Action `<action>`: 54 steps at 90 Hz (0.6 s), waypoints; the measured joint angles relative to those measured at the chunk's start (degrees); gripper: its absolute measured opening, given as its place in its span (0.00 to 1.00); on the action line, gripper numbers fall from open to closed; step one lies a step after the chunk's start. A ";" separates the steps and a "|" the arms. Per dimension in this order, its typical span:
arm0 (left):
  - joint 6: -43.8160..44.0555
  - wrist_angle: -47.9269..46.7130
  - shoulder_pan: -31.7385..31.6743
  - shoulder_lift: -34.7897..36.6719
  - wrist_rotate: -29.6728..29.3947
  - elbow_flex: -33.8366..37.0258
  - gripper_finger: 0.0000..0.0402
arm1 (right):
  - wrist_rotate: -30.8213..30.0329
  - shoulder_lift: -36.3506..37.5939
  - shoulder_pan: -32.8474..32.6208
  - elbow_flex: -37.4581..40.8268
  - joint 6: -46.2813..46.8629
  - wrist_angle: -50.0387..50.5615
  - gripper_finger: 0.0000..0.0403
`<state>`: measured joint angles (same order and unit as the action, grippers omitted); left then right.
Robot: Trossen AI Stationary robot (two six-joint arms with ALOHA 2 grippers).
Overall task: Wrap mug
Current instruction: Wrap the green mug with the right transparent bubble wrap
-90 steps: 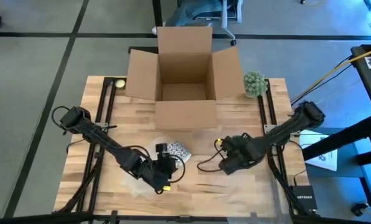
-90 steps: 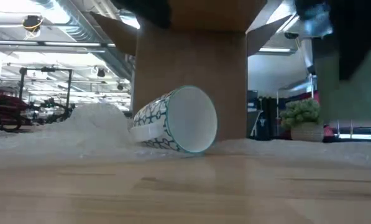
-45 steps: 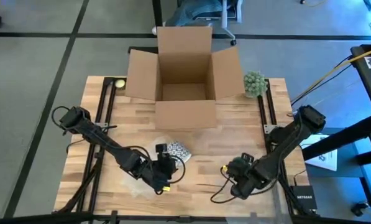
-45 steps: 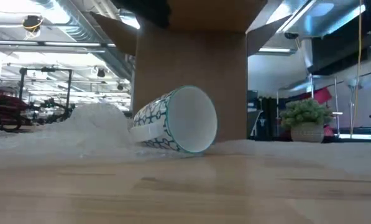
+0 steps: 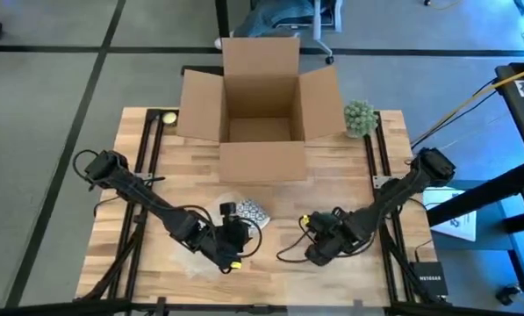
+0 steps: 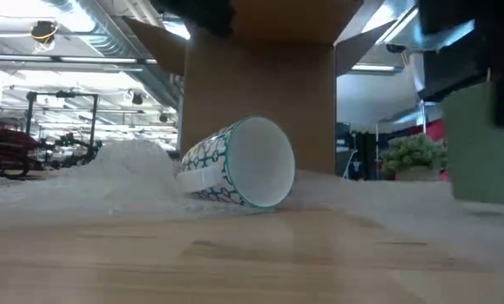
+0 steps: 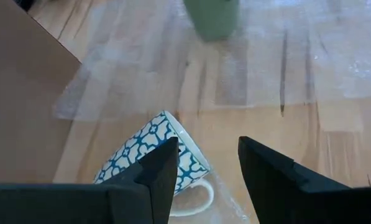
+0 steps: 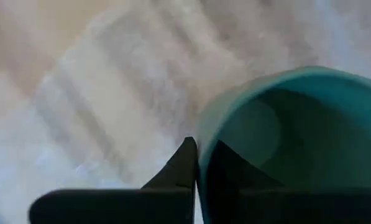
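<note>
While it lies on its side on clear bubble wrap (image 6: 125, 173) in front of the cardboard box (image 5: 262, 96), the teal-patterned mug (image 6: 239, 162) sits just ahead of the left gripper (image 7: 207, 168), whose fingers stand apart above it. The right gripper (image 8: 201, 163), off to the mug's right over the worktop (image 5: 279, 254), is pinched onto the rim of a green cup (image 8: 284, 124).

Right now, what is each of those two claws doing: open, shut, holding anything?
Left gripper: open, empty, above the patterned mug.
Right gripper: shut on the green mug rim.
</note>
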<state>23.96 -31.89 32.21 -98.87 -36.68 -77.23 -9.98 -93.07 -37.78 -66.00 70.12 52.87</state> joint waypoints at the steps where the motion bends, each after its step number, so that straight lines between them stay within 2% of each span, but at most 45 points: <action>1: 0.02 0.02 0.00 0.00 -0.01 0.00 0.38 | 0.17 -0.02 -0.20 0.00 -0.16 0.06 0.00; 14: -0.20 2.00 0.00 0.00 0.01 0.00 0.38 | -0.80 -0.63 -2.52 1.06 -0.93 -0.24 0.00; 34: -1.62 4.57 -0.16 0.00 -0.03 0.00 0.38 | -0.50 -2.94 -2.40 2.14 -1.62 -4.23 0.02; 43: -1.48 4.47 -0.52 0.00 -0.01 0.00 0.38 | -0.39 -3.13 -2.36 2.34 -1.41 -4.61 0.08; 54: -1.19 4.47 -1.05 0.00 -0.04 0.00 0.38 | 2.60 -2.98 -2.29 2.48 -1.75 -4.29 0.21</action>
<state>22.76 -27.42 31.15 -98.87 -36.72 -77.23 -7.38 -96.05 -40.07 -63.51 68.37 48.58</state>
